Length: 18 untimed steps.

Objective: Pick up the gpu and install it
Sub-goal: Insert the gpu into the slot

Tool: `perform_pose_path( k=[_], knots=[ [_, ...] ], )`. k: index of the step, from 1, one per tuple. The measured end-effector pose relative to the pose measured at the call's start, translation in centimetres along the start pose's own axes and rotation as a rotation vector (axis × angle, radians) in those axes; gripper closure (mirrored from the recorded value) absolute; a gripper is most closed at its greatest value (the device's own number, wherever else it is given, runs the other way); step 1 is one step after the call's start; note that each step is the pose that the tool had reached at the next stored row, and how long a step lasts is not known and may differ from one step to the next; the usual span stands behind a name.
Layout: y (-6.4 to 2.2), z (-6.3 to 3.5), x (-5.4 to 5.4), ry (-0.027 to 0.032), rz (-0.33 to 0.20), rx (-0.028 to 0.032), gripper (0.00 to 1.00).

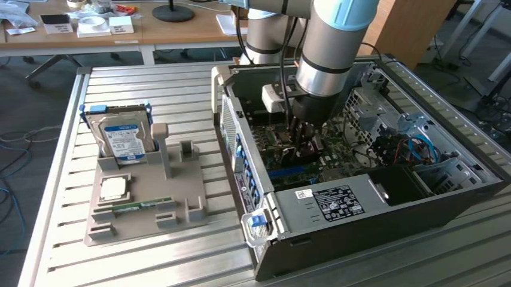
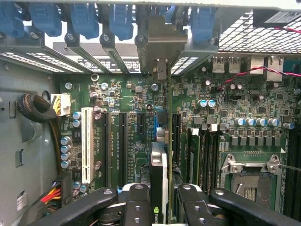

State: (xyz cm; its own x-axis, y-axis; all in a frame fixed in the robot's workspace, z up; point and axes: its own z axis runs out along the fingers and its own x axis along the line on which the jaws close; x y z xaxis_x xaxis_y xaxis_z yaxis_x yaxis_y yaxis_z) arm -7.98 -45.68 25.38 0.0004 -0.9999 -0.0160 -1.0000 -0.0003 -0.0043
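The gripper point(image 2: 158, 200) is partly closed, its two black metal fingers point(image 2: 136, 205) clamped on the gpu point(image 2: 159, 169), a thin flat card seen edge-on with a dark face. The card stands upright over the green motherboard point(image 2: 127, 117), in line with a blue slot point(image 2: 161, 123); whether it touches the slot cannot be told. The grey arm point(image 1: 331, 54) reaches straight down into the open black computer case point(image 1: 415, 209), which lies on its side on a slatted metal table point(image 1: 160, 84).
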Motion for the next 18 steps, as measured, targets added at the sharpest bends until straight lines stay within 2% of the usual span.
perform_pose_path(
  k=[18],
  knots=[
    [0.20,0.26,0.00,0.0000,0.000,0.0003,0.73]
  ],
)
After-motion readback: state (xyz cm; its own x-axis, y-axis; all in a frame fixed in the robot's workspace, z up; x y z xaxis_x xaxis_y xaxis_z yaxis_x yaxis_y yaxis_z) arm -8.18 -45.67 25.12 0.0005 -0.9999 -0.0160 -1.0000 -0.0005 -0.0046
